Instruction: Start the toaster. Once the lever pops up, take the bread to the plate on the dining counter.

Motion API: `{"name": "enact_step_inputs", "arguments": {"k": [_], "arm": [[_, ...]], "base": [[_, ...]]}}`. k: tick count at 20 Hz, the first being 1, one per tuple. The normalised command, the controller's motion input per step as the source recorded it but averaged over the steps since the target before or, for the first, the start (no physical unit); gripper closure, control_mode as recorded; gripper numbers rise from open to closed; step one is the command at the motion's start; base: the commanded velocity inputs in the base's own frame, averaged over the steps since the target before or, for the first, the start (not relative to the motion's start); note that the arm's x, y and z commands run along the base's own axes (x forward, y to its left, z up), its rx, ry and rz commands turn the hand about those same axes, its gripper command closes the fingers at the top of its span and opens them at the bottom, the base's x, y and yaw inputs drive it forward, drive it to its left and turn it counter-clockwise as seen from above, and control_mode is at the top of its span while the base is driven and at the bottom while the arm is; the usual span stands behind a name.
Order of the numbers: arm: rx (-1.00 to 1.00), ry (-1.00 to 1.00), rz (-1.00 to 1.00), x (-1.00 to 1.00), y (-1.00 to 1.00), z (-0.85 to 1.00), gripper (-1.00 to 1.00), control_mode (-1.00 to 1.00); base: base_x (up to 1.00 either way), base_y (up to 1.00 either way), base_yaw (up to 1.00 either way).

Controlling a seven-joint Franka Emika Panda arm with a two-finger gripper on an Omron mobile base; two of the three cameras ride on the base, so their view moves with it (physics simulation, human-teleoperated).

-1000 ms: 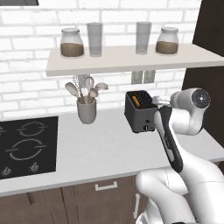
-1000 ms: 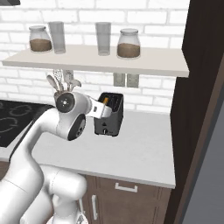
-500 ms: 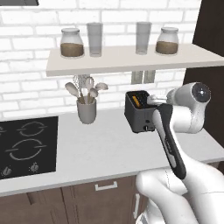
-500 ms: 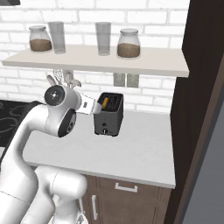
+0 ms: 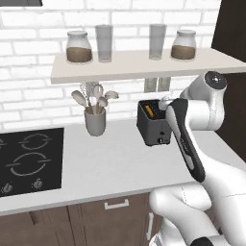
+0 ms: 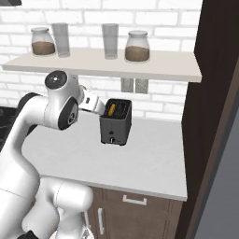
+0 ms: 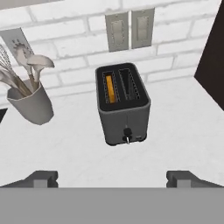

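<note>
Ahead of our wide-open gripper (image 7: 112, 178) stands the toaster (image 7: 124, 107), rigid and steady, we judge. The bread (image 7: 110, 89) sits in its left slot: light, crumbly; we would pinch its top edge gently.

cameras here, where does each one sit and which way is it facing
Left base view: behind the arm to its left, looking forward and down at the toaster and hob; the white arm rises at lower right.
Right base view: behind to the right, facing that toaster; the arm rises at lower left.
Hand view: on the hand, looking down at the toaster with bread in one slot; open fingers at the bottom.
All share the toaster.
</note>
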Motion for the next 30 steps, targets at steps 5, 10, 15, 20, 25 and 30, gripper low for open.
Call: {"name": "enact_step_inputs", "arguments": {"k": [5,10,15,20,25,30], "arm": [[0.0,0.0,0.0,-0.27,0.0,0.06,-1.0,-1.0],[0.0,-0.04,0.0,-0.33,0.0,0.06,-1.0,-1.0],[0.0,-0.08,0.0,-0.26,0.0,0.02,-1.0,-1.0],[0.0,-0.01,0.0,-0.03,0.0,0.0,-1.0,-1.0],[0.0,0.0,0.0,0.0,0.0,0.0,-1.0,-1.0],[0.0,0.0,0.0,0.0,0.0,0.0,-1.0,-1.0]], "base": [[0.0,0.0,0.0],[0.0,0.0,0.0],[0.0,0.0,0.0],[0.0,0.0,0.0],[0.0,0.0,0.0],[0.0,0.0,0.0]]}}
